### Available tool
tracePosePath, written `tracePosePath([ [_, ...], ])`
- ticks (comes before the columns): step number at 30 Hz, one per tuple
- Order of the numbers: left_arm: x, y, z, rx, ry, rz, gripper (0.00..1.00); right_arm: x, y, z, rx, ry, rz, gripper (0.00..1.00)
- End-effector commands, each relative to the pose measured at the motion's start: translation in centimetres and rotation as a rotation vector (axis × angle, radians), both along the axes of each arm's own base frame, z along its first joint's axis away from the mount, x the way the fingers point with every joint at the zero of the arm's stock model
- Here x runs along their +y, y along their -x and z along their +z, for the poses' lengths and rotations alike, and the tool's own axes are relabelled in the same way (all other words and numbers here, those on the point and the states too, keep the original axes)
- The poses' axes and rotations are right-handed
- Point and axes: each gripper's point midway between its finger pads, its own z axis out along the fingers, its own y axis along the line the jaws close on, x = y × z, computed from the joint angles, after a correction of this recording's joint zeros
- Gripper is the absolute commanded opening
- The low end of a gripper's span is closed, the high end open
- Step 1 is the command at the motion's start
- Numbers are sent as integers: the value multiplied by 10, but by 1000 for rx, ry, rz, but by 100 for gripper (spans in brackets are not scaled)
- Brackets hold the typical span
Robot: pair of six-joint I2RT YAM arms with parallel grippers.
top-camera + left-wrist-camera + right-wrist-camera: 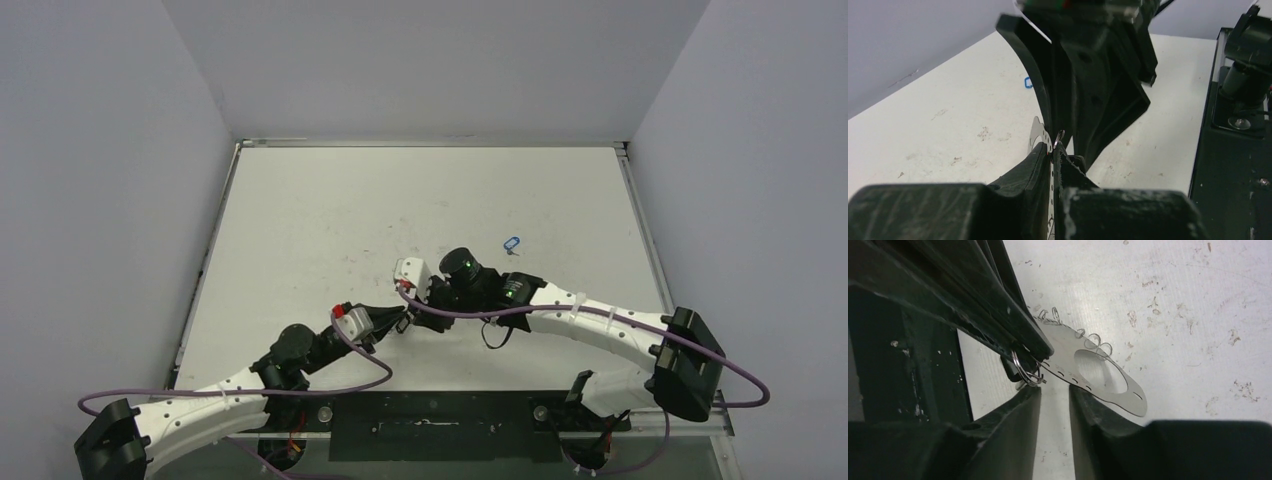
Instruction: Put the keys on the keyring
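Nearest, left gripper (1056, 152) is clenched on the keyring (1128, 392); the rim of the pale plate is pinched between its fingers and the plate is tilted over the table (330, 220). Right gripper (1054, 396) sits just beside it, jaws slightly parted with nothing between them, tips just below a wire loop (1027, 371) hanging at the plate's rim. Similar loops line the opposite rim. Farther back, blue-headed key (512, 243) lies on the table, apart from both grippers.

Keyring (1063, 347): thin grey plate, big round hole, wire loops (1093, 340) on its rim, held tilted above the table (1198, 300). Blue-headed key (511, 243) lies flat on the table, apart from it.
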Motion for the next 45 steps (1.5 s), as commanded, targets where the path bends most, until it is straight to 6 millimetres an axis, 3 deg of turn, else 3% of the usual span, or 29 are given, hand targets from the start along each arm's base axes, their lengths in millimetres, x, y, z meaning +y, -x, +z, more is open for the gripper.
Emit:
tracePosePath([
  [1,-1,8,60,-97,185,-36,0,1,-8,30,-111,-143,-45,35],
  [5,1,8,59,-95,184,-31,0,-7,-1,55,-202,-257,0,45],
  [13,0,9,59,-93,185,-37,0,-2,13,90,-311,-411,118,40],
  [20,-1,10,59,-93,187,-46,0,11,14,81,-277,-386,176,27],
  [24,0,11,60,-93,188,-46,0,16,16,76,-252,-373,198,25],
  [28,-1,11,59,-90,186,-50,0,19,14,79,-253,-387,193,23],
  [34,-1,12,59,-89,186,-53,0,19,11,81,-259,-396,177,11],
  [38,-2,12,58,-81,186,-56,0,20,10,81,-256,-398,171,12],
  [45,-3,12,57,-75,185,-61,0,23,12,83,-249,-407,180,21],
])
